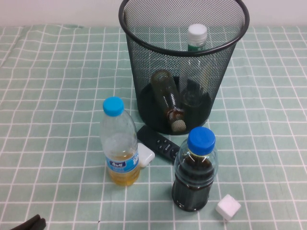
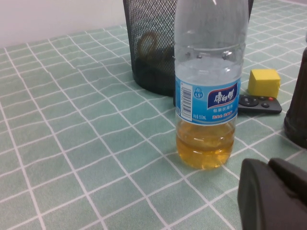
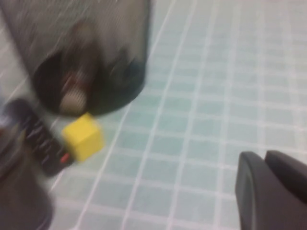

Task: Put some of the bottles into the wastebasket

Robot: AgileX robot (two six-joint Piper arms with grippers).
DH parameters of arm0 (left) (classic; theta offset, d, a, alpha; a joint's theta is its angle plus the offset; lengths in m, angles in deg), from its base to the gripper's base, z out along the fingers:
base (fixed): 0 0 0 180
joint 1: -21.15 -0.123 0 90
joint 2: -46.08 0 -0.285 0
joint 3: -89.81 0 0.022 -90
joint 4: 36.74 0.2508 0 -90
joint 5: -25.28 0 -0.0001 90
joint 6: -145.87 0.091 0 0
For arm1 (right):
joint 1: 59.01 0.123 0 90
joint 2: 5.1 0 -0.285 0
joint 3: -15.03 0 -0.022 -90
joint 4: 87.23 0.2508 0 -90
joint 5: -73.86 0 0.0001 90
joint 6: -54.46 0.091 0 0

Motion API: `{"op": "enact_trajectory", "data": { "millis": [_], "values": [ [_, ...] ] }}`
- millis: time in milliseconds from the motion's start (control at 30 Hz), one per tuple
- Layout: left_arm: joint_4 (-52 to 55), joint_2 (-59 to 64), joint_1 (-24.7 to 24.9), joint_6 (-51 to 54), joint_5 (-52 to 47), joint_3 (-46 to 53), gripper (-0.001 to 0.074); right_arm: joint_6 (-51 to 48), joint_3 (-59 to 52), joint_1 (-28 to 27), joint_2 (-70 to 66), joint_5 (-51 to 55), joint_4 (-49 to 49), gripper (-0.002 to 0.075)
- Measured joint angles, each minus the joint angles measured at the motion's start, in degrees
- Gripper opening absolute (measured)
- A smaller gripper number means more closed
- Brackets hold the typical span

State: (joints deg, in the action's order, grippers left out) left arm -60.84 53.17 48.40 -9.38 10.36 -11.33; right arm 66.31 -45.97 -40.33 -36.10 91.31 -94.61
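Observation:
The black wire-mesh wastebasket [image 1: 144, 62] stands at the back middle of the table. The small brownish bottle [image 1: 167, 96] lies inside it on the base, cream cap toward me. The clear bottle with white cap and green label [image 1: 196, 36] leans inside against the far right wall. The left wrist view shows the wastebasket [image 2: 148, 62] behind the yellow-liquid bottle. The right wrist view shows the wastebasket [image 3: 96, 52] with the brownish bottle [image 3: 76, 84] in it. My left gripper [image 1: 29, 224] is shut and empty at the front left edge. My right gripper [image 3: 273, 191] is shut and empty, high over the cloth, right of the wastebasket.
A blue-capped bottle of yellow liquid [image 1: 117, 146] and a squat blue-capped bottle of dark liquid [image 1: 194, 170] stand in front of the wastebasket. A black remote [image 1: 158, 143] and a small cube [image 1: 145, 155] lie between them. A white cube [image 1: 228, 207] lies at the front right.

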Motion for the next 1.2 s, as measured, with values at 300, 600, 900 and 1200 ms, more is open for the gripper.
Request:
{"op": "enact_trajectory", "data": {
  "millis": [300, 600, 900, 1200],
  "values": [
    [0.00, 0.00, 0.00, 0.00, 0.00, 0.00, -0.0004, 0.00, -13.90, -17.72, 21.38, -6.72, 2.00, -0.0001],
    [0.00, 0.00, 0.00, 0.00, -0.10, 0.00, -0.0004, 0.00, -17.31, -20.71, 23.67, -8.62, 4.43, -0.0001],
    [0.00, 0.00, 0.00, 0.00, -0.10, 0.00, -0.0004, -5.68, -17.57, -20.71, 23.67, -10.06, 5.98, -0.0001],
    [0.00, 0.00, 0.00, 0.00, -0.13, 0.00, -0.0004, -10.53, -17.80, -20.71, 23.67, -4.04, 8.89, -0.0001]
  ]
}}
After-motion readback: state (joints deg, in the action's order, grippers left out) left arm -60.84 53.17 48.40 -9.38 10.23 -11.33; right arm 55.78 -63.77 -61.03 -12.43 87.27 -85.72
